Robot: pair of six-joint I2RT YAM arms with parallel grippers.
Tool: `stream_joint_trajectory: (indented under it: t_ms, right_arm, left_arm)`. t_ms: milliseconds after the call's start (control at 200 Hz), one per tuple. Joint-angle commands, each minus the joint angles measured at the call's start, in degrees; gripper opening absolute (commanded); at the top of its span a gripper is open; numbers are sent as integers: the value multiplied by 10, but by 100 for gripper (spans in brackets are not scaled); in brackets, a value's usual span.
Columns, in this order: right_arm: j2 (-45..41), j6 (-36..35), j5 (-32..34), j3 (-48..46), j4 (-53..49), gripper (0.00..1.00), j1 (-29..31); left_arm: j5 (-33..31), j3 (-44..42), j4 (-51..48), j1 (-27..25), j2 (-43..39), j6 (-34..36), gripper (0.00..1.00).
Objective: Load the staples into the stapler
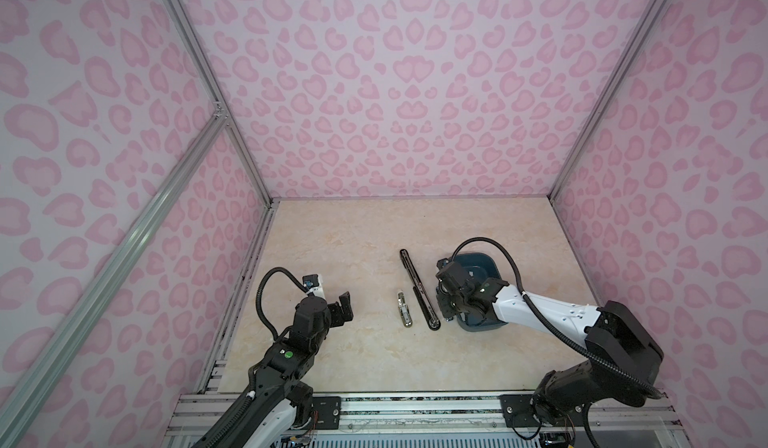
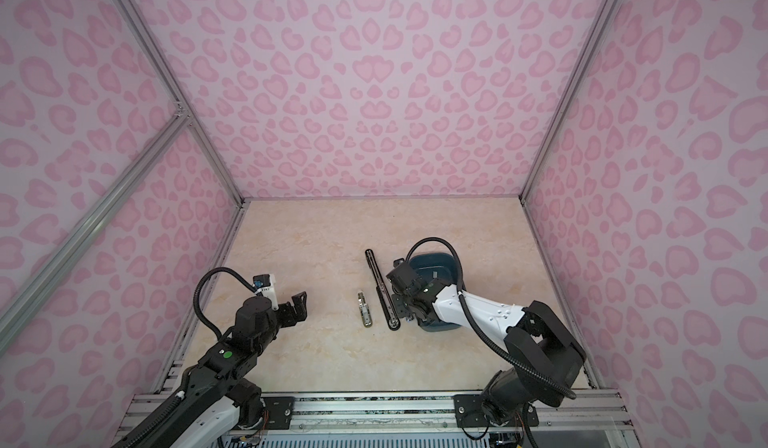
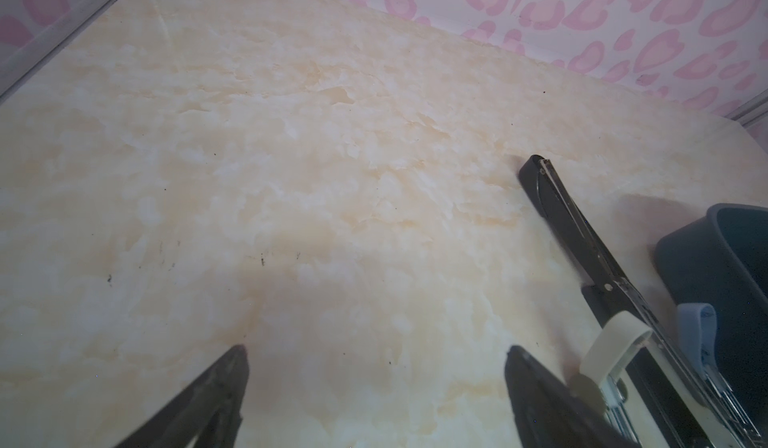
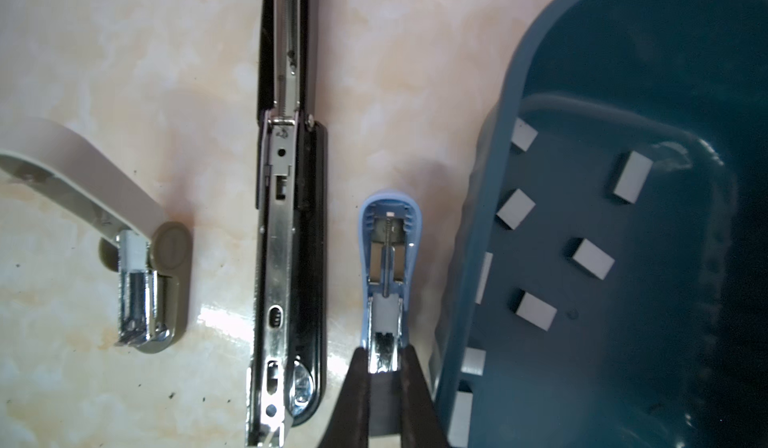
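Right claw [image 4: 384,354]: clenched on grey staple strip above blue stapler [image 4: 388,267]'s metal end
Stapler axis: parallel to black stapler [image 4: 286,217], rounded tip pointing away from claw
Left claw [image 3: 376,350]: released

Both arms are built of black joints and white shells, the left arm [image 1: 309,321] marked with a green dot [image 1: 289,355], the right arm [image 1: 557,307] dotted with small screws. A black ribbed cable [image 1: 478,240] is looped over each. Dark tapered fingers [image 3: 224,388] are borne by the left gripper [image 3: 377,348]
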Motion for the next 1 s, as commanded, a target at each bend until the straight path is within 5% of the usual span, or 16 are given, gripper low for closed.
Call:
stream_joint_trajectory:
  t_ms: [0, 380, 730, 995]
  right_arm:
    - [-1, -6, 12, -13, 13, 7, -9]
    - [-25, 23, 15, -49, 58, 7, -8]
    - [-107, 85, 82, -128, 138, 7, 33]
    - [-176, 46, 148, -158, 149, 8, 60]
  left_arm:
    - [-6, -6, 16, 0, -11, -7, 97]
    - [12, 1, 28, 1, 19, 0, 97]
    - [21, 2, 32, 0, 23, 3, 97]
    - [26, -2, 34, -1, 16, 3, 97]
